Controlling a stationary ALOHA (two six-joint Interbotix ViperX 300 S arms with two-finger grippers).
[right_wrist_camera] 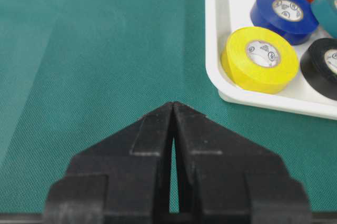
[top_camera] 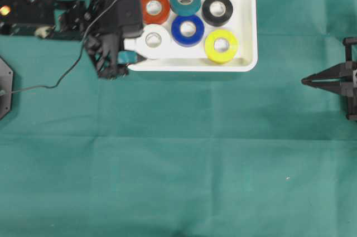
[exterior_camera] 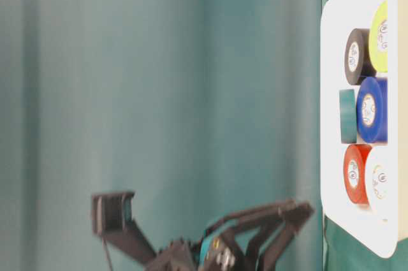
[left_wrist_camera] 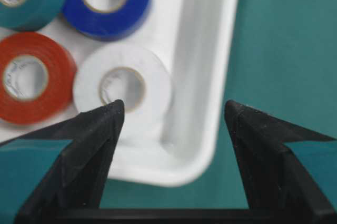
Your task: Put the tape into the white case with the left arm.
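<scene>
The white case [top_camera: 248,3] lies at the top middle of the table, and its corner [left_wrist_camera: 208,134] fills the left wrist view. Several tape rolls lie flat inside it: red [top_camera: 154,7], teal [top_camera: 186,0], black [top_camera: 217,9], white [top_camera: 153,39], blue [top_camera: 187,29] and yellow [top_camera: 221,46]. My left gripper [top_camera: 133,53] hovers over the case's near-left corner. It [left_wrist_camera: 174,108] is open, with nothing between its fingers. The white tape [left_wrist_camera: 124,84] lies just beyond the left fingertip [left_wrist_camera: 113,110]. My right gripper [right_wrist_camera: 174,105] is shut and empty, well away at the table's right edge [top_camera: 305,81].
Green cloth [top_camera: 178,164] covers the table. The left arm's body and cable [top_camera: 67,72] lie left of the case. A black mount [top_camera: 4,86] sits at the left edge. In the right wrist view the case rim [right_wrist_camera: 263,100] lies ahead to the right.
</scene>
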